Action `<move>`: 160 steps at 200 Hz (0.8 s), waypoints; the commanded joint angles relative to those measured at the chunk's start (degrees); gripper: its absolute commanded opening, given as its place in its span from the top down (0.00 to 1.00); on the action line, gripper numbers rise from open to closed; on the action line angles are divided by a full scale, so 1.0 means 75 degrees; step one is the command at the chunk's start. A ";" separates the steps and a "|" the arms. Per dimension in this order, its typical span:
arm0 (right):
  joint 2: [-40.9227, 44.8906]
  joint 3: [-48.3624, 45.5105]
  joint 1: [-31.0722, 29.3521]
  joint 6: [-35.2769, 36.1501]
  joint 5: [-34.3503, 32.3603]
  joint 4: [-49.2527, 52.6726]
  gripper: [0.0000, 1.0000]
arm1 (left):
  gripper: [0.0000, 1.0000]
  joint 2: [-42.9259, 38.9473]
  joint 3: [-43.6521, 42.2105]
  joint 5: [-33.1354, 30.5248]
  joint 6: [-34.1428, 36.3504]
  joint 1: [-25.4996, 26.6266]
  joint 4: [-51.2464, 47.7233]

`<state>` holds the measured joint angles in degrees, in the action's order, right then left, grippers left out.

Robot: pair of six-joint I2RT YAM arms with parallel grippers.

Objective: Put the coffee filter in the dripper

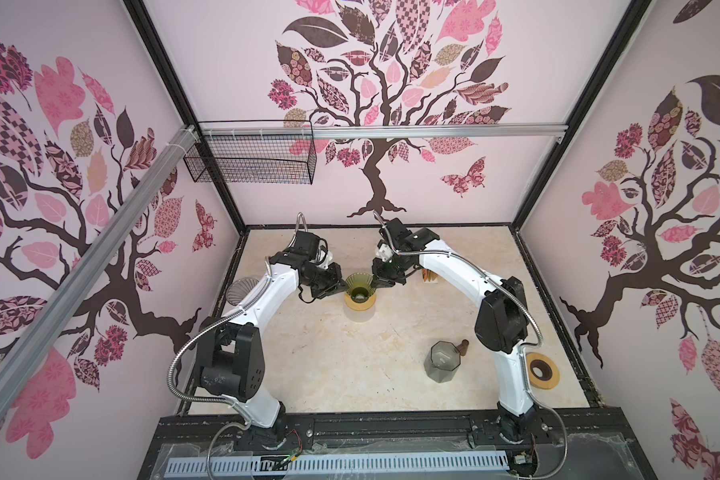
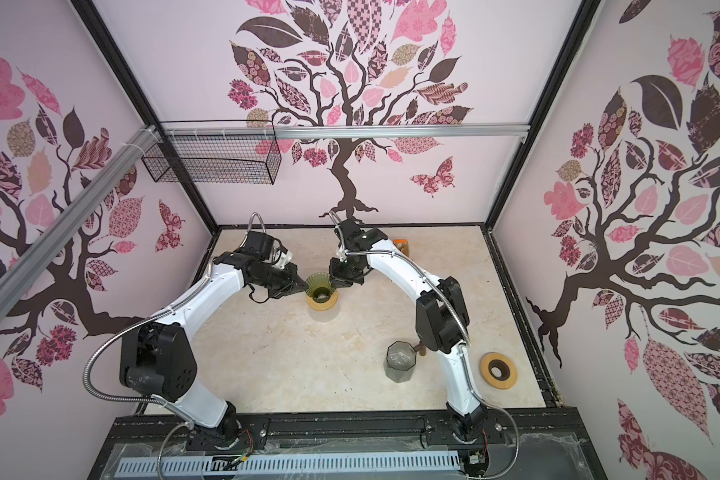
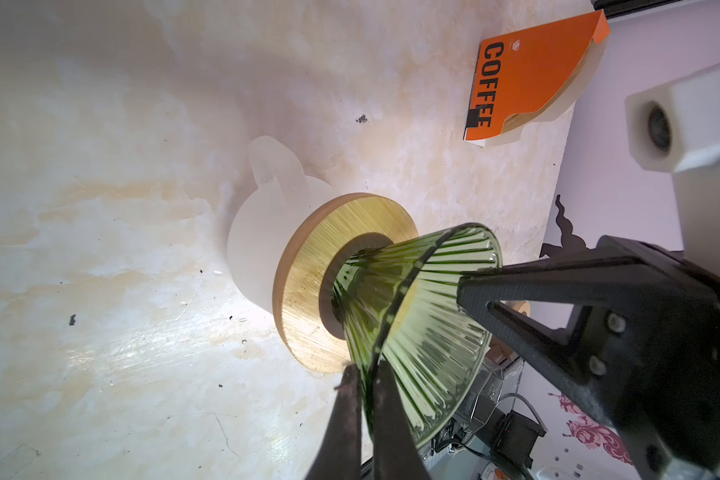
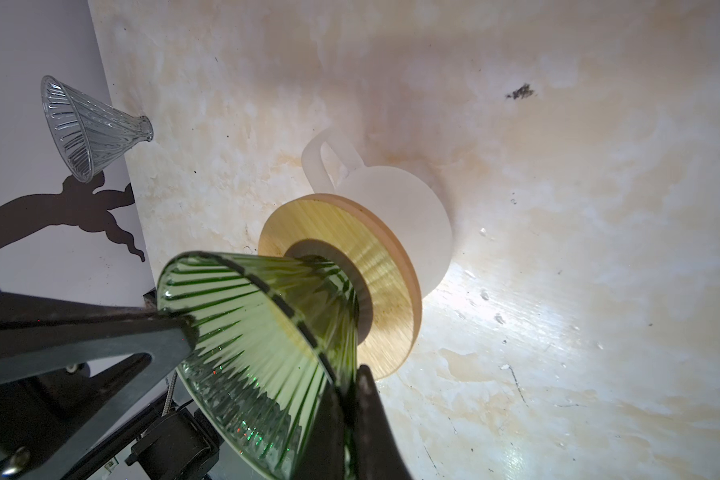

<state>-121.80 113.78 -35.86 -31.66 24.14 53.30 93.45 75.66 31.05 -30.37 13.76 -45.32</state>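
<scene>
- The coffee filter pack [image 3: 533, 79] lies by the back wall, well apart from the dripper [image 1: 358, 286], which sits on a wooden ring [image 3: 308, 291] over a mug [image 3: 254, 249].
- Left gripper [image 3: 368, 411] and right gripper [image 4: 350, 415] each pinch the dripper's rim.
- Judged step: seating the dripper. Next, one gripper must release and fetch a filter.

The place reads as a robot test cell in a lab: a boxed-in booth framed by black metal posts [image 1: 169, 83], its panels papered with a pink tree print [image 1: 377, 174]. The left arm [image 1: 267, 291] and right arm [image 1: 454, 270] stand on a slotted black rail [image 1: 391, 428] along a marble-look desk [image 1: 350, 365], and a wire basket [image 1: 250, 158] hangs from an aluminium bar [image 1: 433, 132].
</scene>
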 commanded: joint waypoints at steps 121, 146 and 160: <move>-0.0262 -0.0868 -0.0481 0.0108 0.0352 -0.0312 0.98 | 0.94 0.0091 -0.0997 -0.0177 0.0176 0.0017 0.0019; -0.0186 -0.0886 -0.0476 0.0108 0.0339 -0.0315 0.98 | 0.94 0.0030 -0.0985 -0.0127 0.0177 0.0006 -0.0039; -0.0149 -0.0773 -0.0475 0.0140 0.0230 -0.0278 0.98 | 0.94 -0.0078 -0.0884 -0.0091 0.0127 0.0000 -0.0026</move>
<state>-120.44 109.91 -36.21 -31.81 24.27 49.10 91.64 71.66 31.35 -30.15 13.32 -41.65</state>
